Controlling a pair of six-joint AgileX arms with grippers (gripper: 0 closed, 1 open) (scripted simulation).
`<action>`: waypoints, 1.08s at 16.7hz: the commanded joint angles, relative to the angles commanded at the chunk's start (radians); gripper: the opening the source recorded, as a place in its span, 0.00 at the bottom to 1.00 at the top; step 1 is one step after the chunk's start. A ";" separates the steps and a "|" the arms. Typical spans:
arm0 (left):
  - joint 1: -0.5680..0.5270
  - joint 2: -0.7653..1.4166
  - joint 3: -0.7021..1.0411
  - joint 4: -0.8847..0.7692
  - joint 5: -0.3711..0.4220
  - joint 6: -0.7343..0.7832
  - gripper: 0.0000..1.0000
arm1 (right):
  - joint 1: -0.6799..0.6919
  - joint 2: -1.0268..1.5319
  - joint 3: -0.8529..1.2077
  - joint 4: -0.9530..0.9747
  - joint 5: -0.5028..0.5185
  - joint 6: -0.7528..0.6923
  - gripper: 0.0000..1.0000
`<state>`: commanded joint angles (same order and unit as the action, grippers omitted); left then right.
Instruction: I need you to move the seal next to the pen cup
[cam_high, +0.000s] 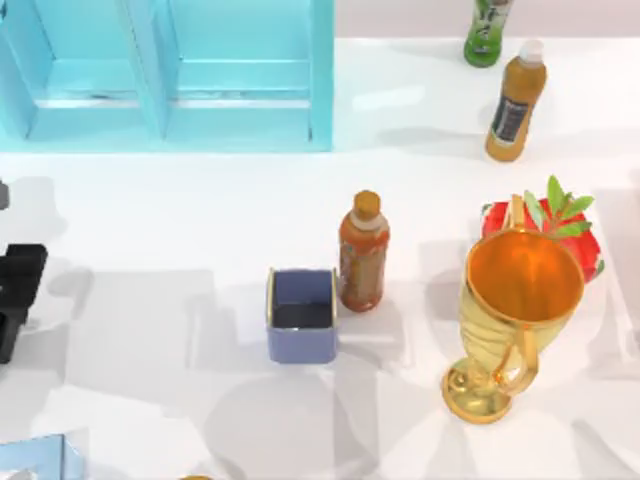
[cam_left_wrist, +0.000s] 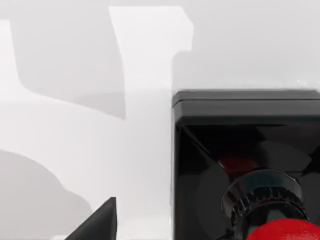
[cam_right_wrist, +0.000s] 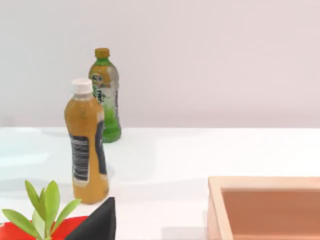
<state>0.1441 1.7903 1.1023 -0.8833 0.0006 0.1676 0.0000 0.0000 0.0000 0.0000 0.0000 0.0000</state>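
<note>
The seal (cam_left_wrist: 245, 165) fills the near part of the left wrist view: a black square base, with its glossy red ball knob (cam_left_wrist: 282, 231) closest to the camera. My left gripper (cam_high: 15, 290) is the dark shape at the table's left edge. It is open; one dark finger (cam_left_wrist: 100, 222) stands clear of the seal's side with white table between them. The pen cup (cam_high: 301, 315), a square periwinkle cup with a pale rim, stands mid-table, well to the right of that gripper. Of my right gripper, one dark finger (cam_right_wrist: 97, 222) shows, set off-centre and holding nothing.
A brown bottle (cam_high: 363, 252) stands against the cup's far right corner. A golden trophy (cam_high: 515, 310) and a strawberry-like thing (cam_high: 590, 240) are on the right. Two bottles (cam_high: 516, 100) (cam_high: 488, 30) stand at the back right, a blue cabinet (cam_high: 170, 70) at the back left. A wooden box (cam_right_wrist: 265, 207) lies near the right gripper.
</note>
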 joint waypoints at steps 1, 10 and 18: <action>0.000 0.000 0.000 0.000 0.000 0.000 0.85 | 0.000 0.000 0.000 0.000 0.000 0.000 1.00; 0.000 0.000 0.000 0.000 0.000 0.000 0.17 | 0.000 0.000 0.000 0.000 0.000 0.000 1.00; 0.000 0.000 0.000 0.000 0.000 0.000 0.00 | 0.000 0.000 0.000 0.000 0.000 0.000 1.00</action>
<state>0.1441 1.7903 1.1023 -0.8833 0.0006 0.1676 0.0000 0.0000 0.0000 0.0000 0.0000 0.0000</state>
